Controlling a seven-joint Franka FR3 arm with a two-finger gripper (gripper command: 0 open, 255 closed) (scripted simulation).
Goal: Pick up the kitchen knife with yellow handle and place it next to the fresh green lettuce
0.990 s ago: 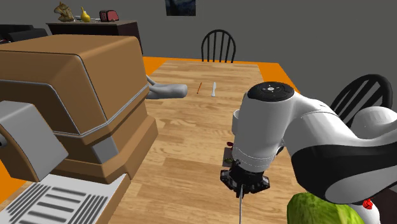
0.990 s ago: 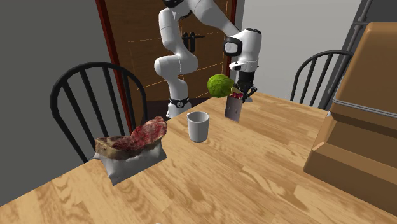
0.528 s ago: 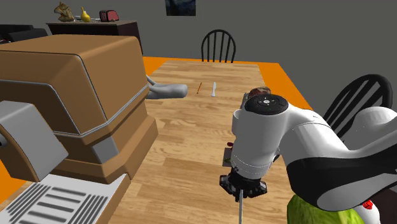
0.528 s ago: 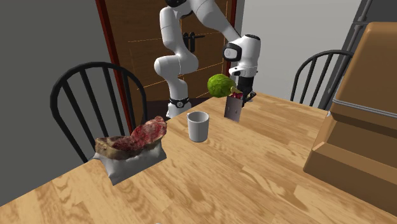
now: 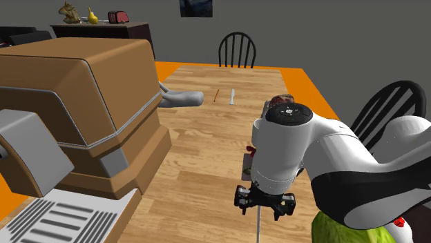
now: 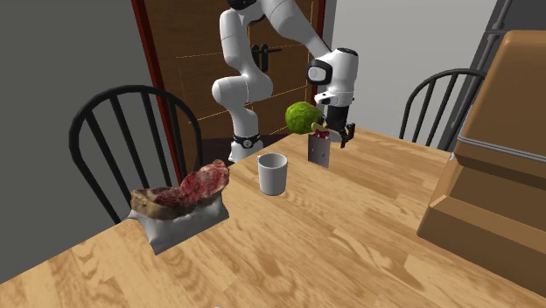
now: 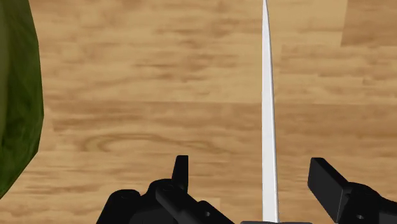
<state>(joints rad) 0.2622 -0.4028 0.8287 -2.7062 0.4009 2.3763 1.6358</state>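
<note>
My gripper hangs over the near end of the wooden table, and its fingers stand wide apart. Under it the knife lies on the table with its grey blade stretched out along it. In the wrist view the blade shows edge-on between the open fingers of the gripper, nearer one of them and touched by neither. The green lettuce lies right beside the gripper, by the table's corner. In the second exterior view the lettuce sits just to the left of the gripper. Off to one side of the fingers lies the lettuce.
A large brown box-like appliance takes up the table's left side in the shoulder view. A white cup stands close to the knife. Raw meat on a grey bag lies by a black chair. Another chair stands at the far end.
The fingers were shut on the knife's handle and have now spread apart, letting go of it. Over the second the arm sank a little; the blade stays in the same place.
</note>
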